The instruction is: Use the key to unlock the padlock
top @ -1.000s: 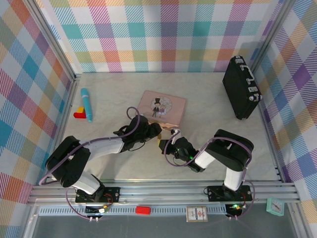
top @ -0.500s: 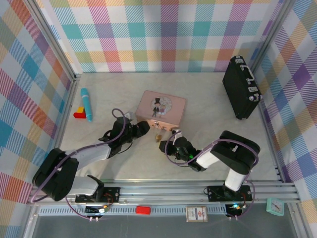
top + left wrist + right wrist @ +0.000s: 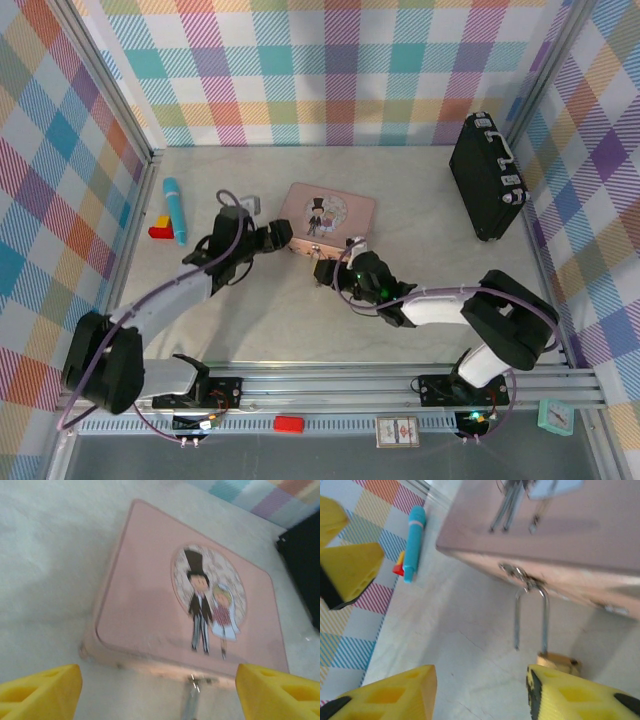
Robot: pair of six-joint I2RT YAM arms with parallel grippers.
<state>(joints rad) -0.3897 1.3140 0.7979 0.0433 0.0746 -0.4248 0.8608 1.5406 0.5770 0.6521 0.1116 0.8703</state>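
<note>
Left arm has swung off the tin's front edge to its left corner since a second ago, and both sets of jaws have parted.

- Table (image 3: 250, 320): broad bare stretch in front of both arms. More open room between tin and black case.
- Black case (image 3: 488, 178): stands against the right wall.
- Pink tin (image 3: 327, 215): mid-table, front edge facing the arms.
- Left gripper (image 3: 281, 236): jaws wide, nothing between them, just off the tin's left corner.
- Right gripper (image 3: 326, 271): jaws parted, empty, low at the tin's front edge.
- Teal marker (image 3: 174, 210): by the left wall, well apart.
- Padlock (image 3: 555, 661): shackle hooked through the tin's clasp, brass body on the table just beside one yellow fingertip (image 3: 580, 695). One shackle leg appears to end free of the body.
</note>
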